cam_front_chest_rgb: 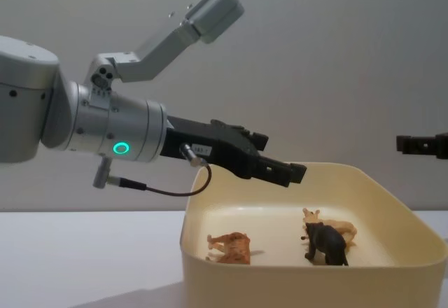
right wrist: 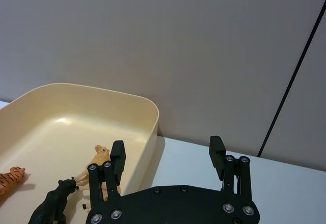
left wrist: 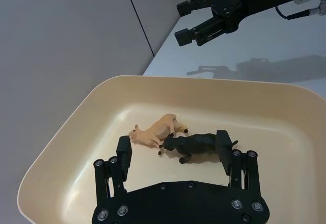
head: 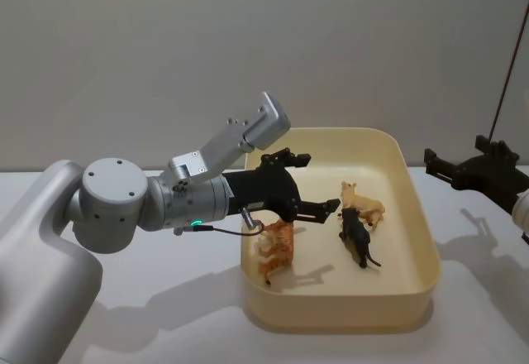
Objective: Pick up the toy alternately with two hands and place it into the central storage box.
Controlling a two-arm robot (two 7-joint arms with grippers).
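The cream-yellow central storage box (head: 417,215) holds three toy animals: an orange tiger (head: 278,248) lying at its near left, a tan animal (head: 364,204) and a black animal (head: 357,240) side by side further right. My left gripper (head: 321,184) hangs open above the box's middle with nothing between its fingers. In the left wrist view this gripper (left wrist: 173,150) frames the tan animal (left wrist: 157,130) and the black animal (left wrist: 196,145) below. My right gripper (head: 438,168) hovers open beyond the box's right wall, and from its own wrist the right gripper (right wrist: 167,155) holds nothing.
The box (cam_front_chest_rgb: 315,280) stands on a white table (head: 165,298), with a plain grey wall behind. A thin dark seam runs up the wall at the far right. A black cable (cam_front_chest_rgb: 168,189) loops under the left wrist.
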